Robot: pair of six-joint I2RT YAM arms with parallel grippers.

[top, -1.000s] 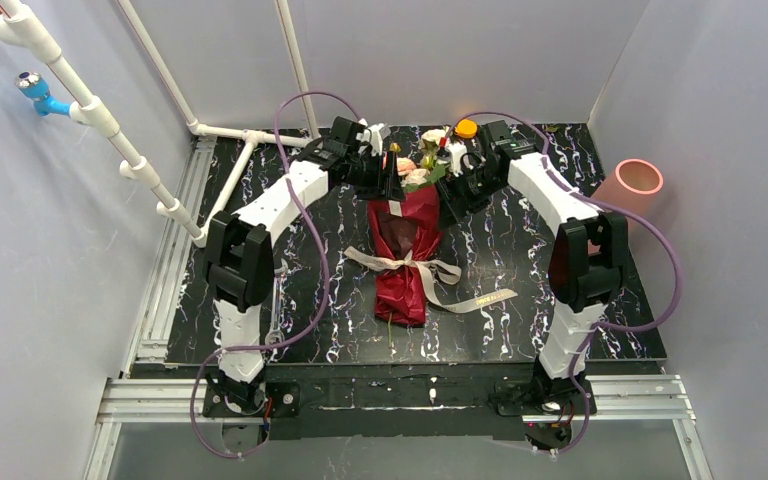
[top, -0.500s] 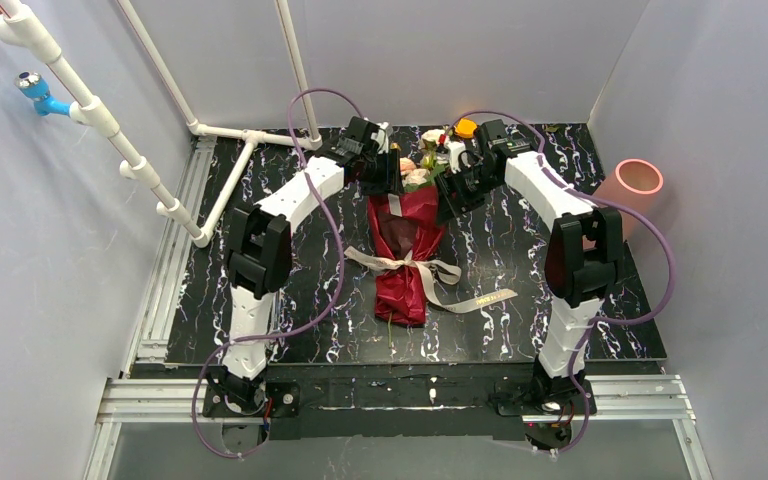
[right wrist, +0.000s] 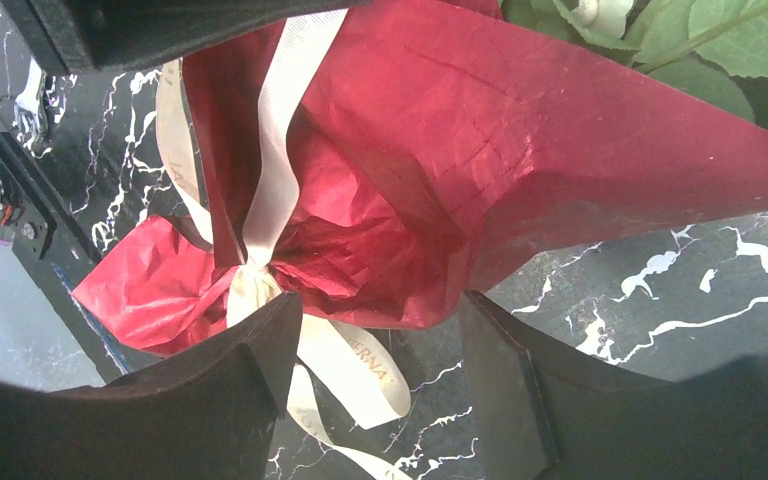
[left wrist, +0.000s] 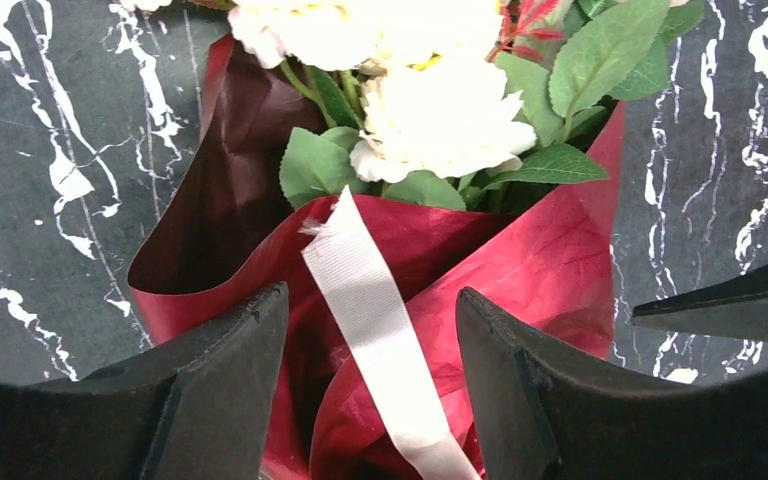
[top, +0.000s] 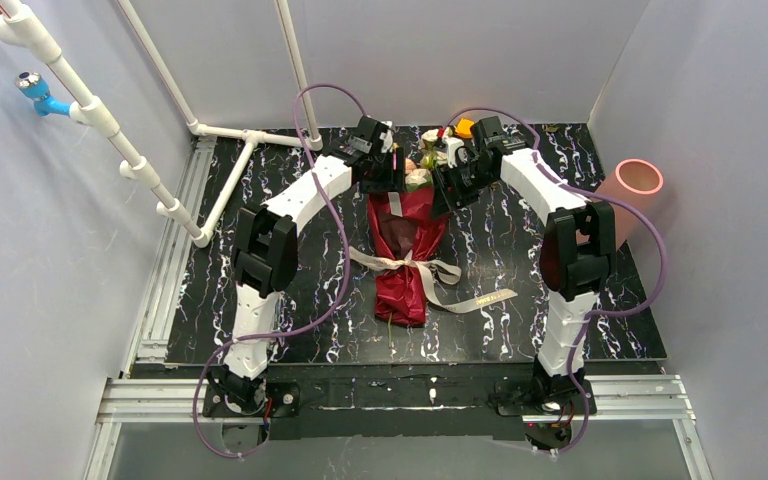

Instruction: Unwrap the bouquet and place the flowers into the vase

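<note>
Drew inward on flowers (left wrist: 440, 120) at bouquet's (top: 405, 255) twelve-o'clock end, mid-table. Held left claw (left wrist: 370, 300) and right claw (right wrist: 380, 305) apart astride wrapping paper (right wrist: 440, 150), unclamped. Judged unwrapping just starting; next needed pinching paper edges.

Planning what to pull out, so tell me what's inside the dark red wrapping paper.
Cream-white flowers and green leaves poke out of the open top of the wrapping paper. Anything lower inside, stems included, is covered by the paper and cannot be seen.
</note>
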